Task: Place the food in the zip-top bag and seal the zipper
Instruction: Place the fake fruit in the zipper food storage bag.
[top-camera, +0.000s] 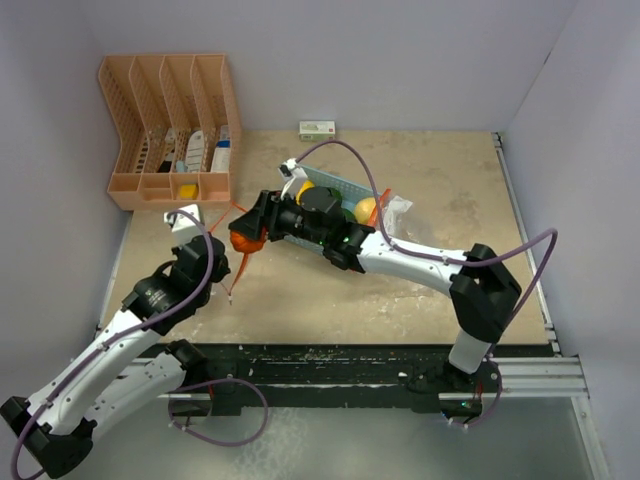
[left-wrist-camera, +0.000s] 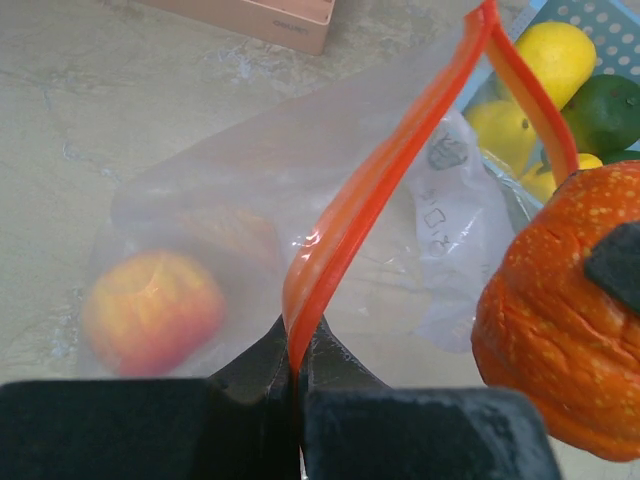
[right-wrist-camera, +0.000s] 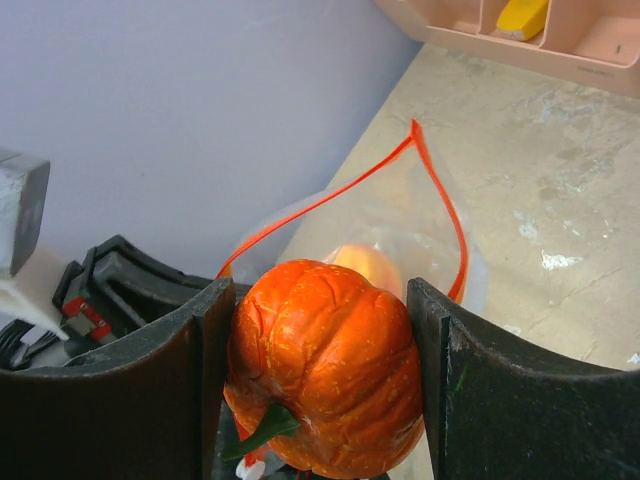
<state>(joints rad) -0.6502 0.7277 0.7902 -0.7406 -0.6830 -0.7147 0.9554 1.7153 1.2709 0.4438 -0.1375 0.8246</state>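
My right gripper (top-camera: 250, 228) is shut on an orange toy pumpkin (right-wrist-camera: 325, 365) and holds it at the open mouth of the clear zip-top bag (right-wrist-camera: 400, 220). The bag has an orange zipper strip. My left gripper (left-wrist-camera: 295, 345) is shut on that strip and holds it up by the middle of one side. A red-yellow round fruit (left-wrist-camera: 150, 310) lies inside the bag. The pumpkin (left-wrist-camera: 565, 320) hangs just right of the strip. More food, yellow lemons (left-wrist-camera: 550, 55) and a green lime (left-wrist-camera: 610, 110), lies in the light-blue basket (top-camera: 340, 185) behind my right arm.
A pink-orange slotted organizer (top-camera: 170, 120) stands at the back left with small items in it. A small white box (top-camera: 317, 128) sits against the back wall. A crumpled clear wrapper (left-wrist-camera: 455, 230) lies beside the basket. Walls close in on three sides.
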